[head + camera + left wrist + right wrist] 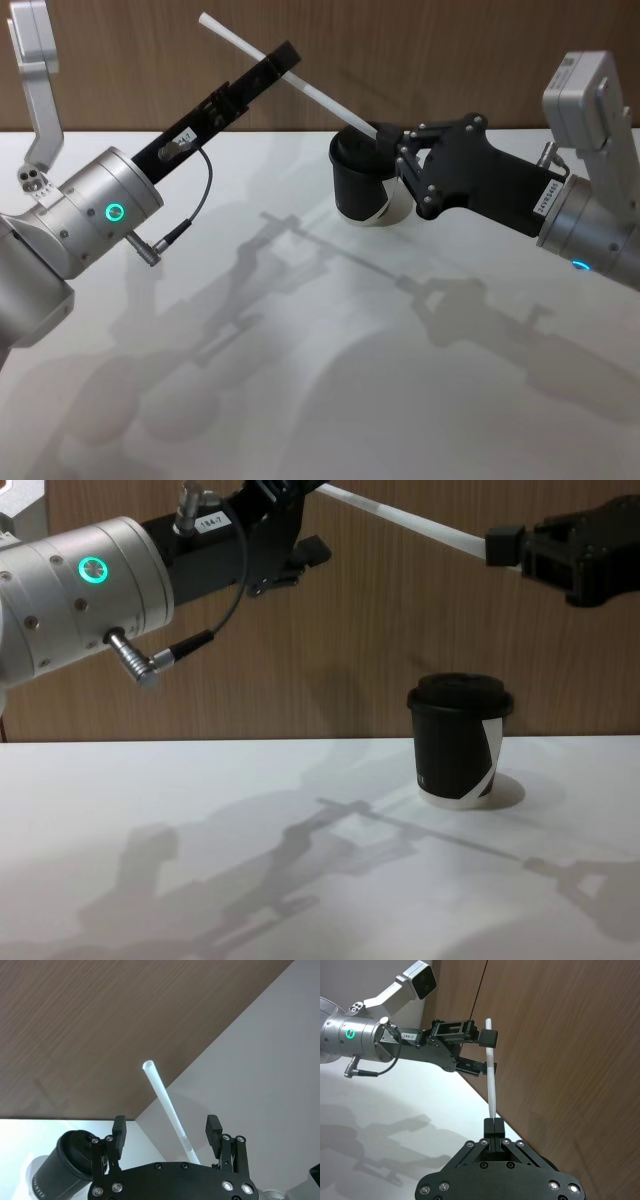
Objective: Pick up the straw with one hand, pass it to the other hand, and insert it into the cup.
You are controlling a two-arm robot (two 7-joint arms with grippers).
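Head view: above the lidded black paper cup (358,185), the right hand (392,138) clamps the lower end of the thin, straight, translucent-white plastic straw (330,100). The left hand (288,62), fingers apart, flanks its upper part.

Table (300,400): white; you see it run back to a wood wall (450,50).
On it: your cup (358,190), upright, lidded, near the far edge.
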